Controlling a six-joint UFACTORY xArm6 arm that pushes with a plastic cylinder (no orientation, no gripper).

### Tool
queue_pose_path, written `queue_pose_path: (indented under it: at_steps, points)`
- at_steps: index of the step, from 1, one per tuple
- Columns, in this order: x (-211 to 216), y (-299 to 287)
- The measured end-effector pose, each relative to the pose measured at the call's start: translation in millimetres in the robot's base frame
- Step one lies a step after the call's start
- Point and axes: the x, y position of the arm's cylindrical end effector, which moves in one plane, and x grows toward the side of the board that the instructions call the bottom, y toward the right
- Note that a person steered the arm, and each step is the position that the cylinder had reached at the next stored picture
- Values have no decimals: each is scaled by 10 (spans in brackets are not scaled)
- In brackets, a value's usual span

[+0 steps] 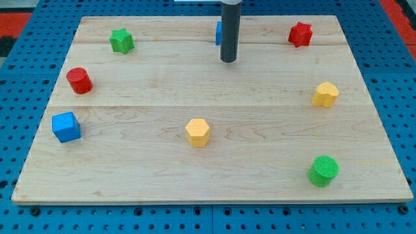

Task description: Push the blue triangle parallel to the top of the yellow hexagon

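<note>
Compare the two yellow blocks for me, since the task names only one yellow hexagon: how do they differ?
The yellow hexagon lies near the board's middle, toward the view's bottom; the other yellow block sits by the view's right edge, higher up. The hexagon shows clear six-sided faces; the right one's shape is harder to read. My tip is closer to the hexagon. Both are the same yellow, similar in size, and stand alone.
</note>
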Motion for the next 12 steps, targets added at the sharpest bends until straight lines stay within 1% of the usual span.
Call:
queue_pose_path:
  at_steps: [2, 4, 5, 6, 7, 8, 9, 10, 11, 12]
  points:
    - [30, -85]
    - [-604, 842]
    - [-1131, 313]
    - [-685, -798]
    - [50, -981]
    - [-653, -1243]
    - [-788, -894]
    - [-213, -668]
    - [540, -748]
    - [283, -1245]
